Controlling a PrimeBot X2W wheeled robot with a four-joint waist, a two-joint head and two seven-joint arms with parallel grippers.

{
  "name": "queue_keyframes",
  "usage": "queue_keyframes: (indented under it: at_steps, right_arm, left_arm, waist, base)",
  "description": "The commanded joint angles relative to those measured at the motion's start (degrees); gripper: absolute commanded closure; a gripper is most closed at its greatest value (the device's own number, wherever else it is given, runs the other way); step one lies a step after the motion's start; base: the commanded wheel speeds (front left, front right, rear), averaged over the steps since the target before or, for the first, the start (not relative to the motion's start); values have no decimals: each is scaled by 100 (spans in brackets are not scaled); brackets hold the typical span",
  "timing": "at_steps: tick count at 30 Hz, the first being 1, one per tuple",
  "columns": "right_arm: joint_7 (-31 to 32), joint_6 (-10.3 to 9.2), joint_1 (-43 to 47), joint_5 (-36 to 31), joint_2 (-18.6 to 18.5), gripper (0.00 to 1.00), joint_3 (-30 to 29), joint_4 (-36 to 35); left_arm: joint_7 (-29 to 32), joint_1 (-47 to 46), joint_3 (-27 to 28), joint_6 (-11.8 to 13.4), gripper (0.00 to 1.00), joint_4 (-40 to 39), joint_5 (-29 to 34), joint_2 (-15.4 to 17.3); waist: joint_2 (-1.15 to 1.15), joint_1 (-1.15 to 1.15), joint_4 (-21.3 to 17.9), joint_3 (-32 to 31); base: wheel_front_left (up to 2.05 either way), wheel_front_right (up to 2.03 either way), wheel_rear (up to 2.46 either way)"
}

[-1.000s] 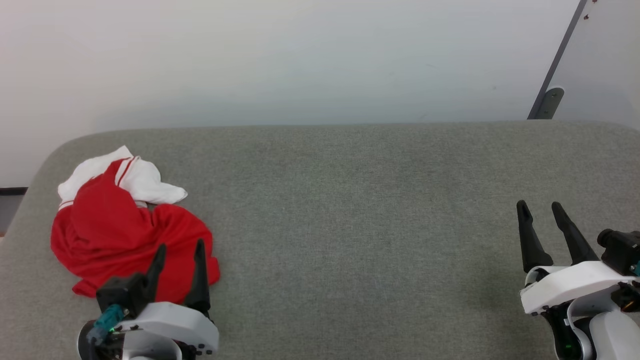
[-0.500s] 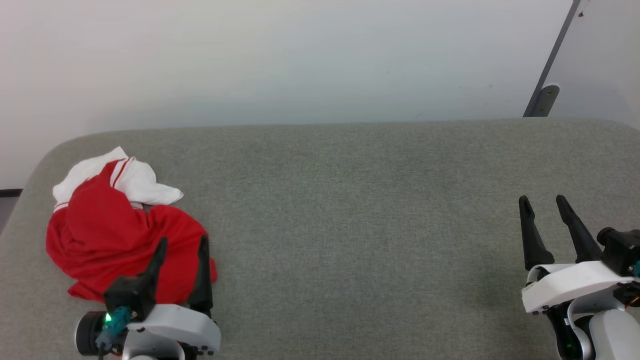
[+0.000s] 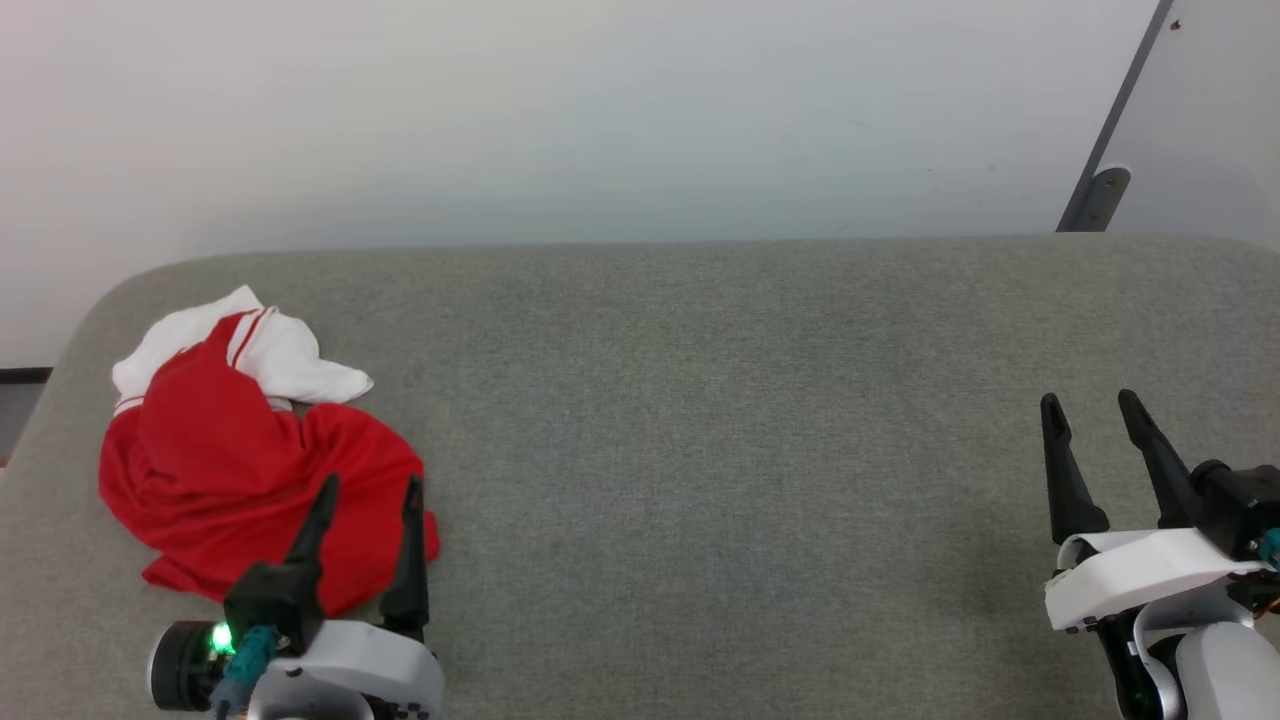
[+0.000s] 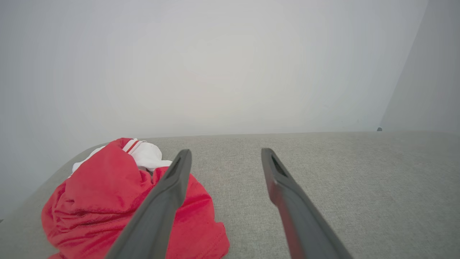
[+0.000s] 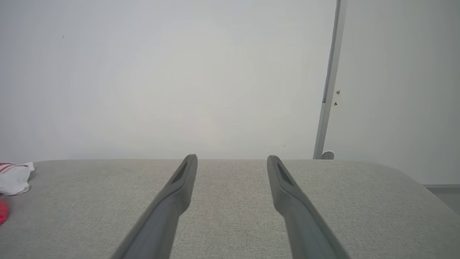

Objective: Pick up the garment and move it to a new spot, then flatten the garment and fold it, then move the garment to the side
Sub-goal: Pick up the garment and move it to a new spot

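The garment lies in a crumpled heap at the left end of the grey table, red body in front and a white sleeve with red stripes at the back. My left gripper stands open at the heap's near right edge, its fingers over the red cloth and holding nothing. In the left wrist view the garment sits to the left, behind the left finger of the open left gripper. My right gripper is open and empty near the table's right end. The right wrist view shows the right gripper over bare fabric, with the garment at the far left edge.
A pale wall rises right behind the table's far edge. A dark slanted bar with a metal bracket stands at the back right. The table's corners are rounded, and the floor shows past its left end.
My left gripper has drawn back slightly toward the near edge, its fingertips still over the red cloth. The head view shifts a little. The garment and right gripper have barely moved.
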Motion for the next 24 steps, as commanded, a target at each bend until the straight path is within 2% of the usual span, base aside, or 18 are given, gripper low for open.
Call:
queue_keyframes:
  at_steps: [1,8,15,20,24]
  right_arm:
    - [-47,-5,53,-106,-13,0,-38,-21]
    - [-117,-5,70,-307,7,0,-161,-43]
    - [-175,-6,123,-512,-32,0,-155,-100]
    - [-211,-6,154,-615,-36,0,-96,-130]
    - [-211,-6,142,-595,-18,0,26,-110]
  left_arm:
    - [-46,-3,16,-30,0,-23,150,-18]
    - [-119,-57,94,-156,0,18,445,-120]
    - [-177,-105,154,-240,0,5,693,-240]
    - [-201,-112,242,-283,0,86,837,-330]
    - [-201,-70,325,-208,0,175,863,-416]
  waist:
    - [0,0,24,3]
    - [0,0,230,7]
    - [0,0,762,28]
    - [0,0,1424,35]
    - [0,0,1979,23]
  base:
    - [0,0,0]
    - [0,0,0]
    - [0,0,0]
    - [0,0,0]
    - [0,0,0]
